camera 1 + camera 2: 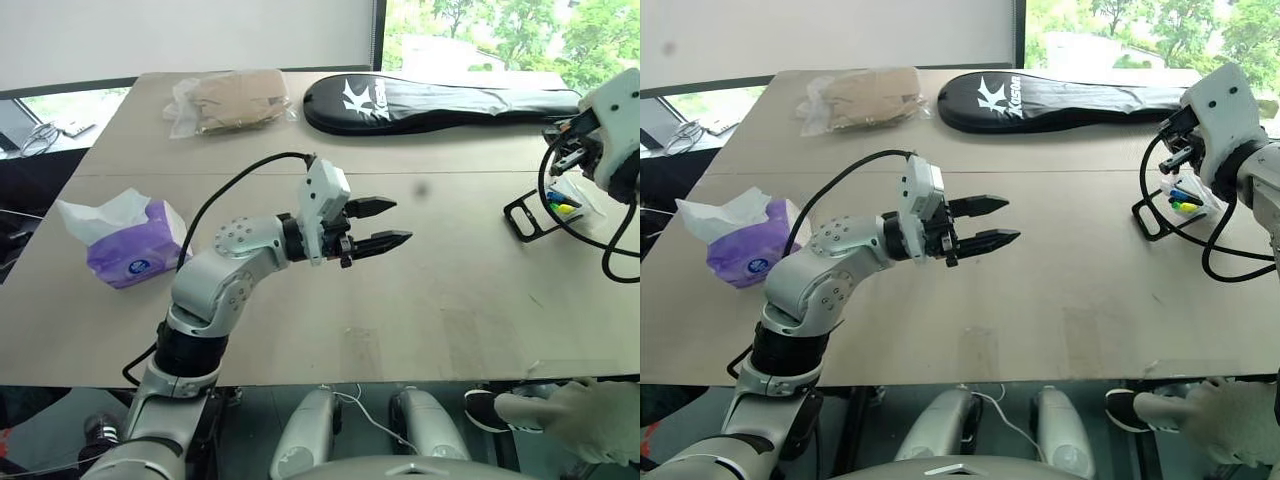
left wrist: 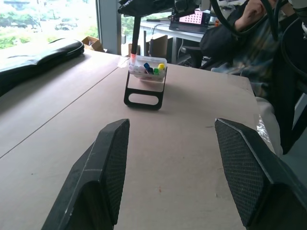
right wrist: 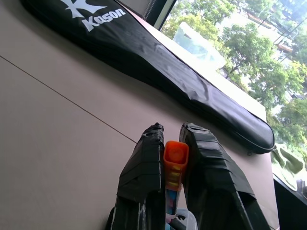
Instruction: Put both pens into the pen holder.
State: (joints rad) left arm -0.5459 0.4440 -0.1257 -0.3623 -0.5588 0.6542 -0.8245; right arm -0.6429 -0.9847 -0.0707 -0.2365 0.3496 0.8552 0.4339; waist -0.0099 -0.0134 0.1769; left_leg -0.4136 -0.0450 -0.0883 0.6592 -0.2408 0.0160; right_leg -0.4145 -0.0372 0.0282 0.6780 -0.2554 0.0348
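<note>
Daylight comes in through the window [image 1: 500,30] behind the far edge of the bench [image 1: 420,300], leaving the scene bright and evenly lit. The trees outside are washed out to a pale green. Shadows on the bench are soft and faint. In the left wrist view the near claw fingers [image 2: 103,177] are dark and slightly soft. In the right wrist view the racket case [image 3: 158,62] shows a dull sheen.

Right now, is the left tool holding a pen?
No. The left tool is open and empty above the table.
</note>
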